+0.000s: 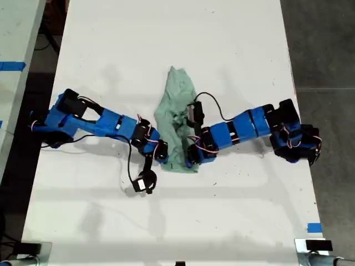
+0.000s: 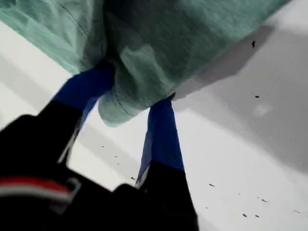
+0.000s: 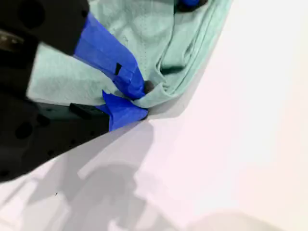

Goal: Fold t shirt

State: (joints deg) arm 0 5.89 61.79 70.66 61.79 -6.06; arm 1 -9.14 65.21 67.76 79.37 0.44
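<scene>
Exterior view: the t shirt (image 1: 176, 119) lies bunched mid-table (image 1: 166, 39), long axis running away from the near edge, narrow end far. Both arms meet at its near hem, one from each side of that view.

First wrist view: my first gripper (image 2: 132, 108) straddles a hanging fold of cloth between its blue fingers; jaws part-closed, cloth pinched between them. Hem looks raised off the surface, shadow beneath.

Second wrist view: my second gripper (image 3: 134, 98) is nearly closed on a hem corner, tips together on the fabric at table level.

Which arm is which in the exterior view I cannot settle. Judgement: the fold must carry the held hem along the long axis toward the far end.
</scene>
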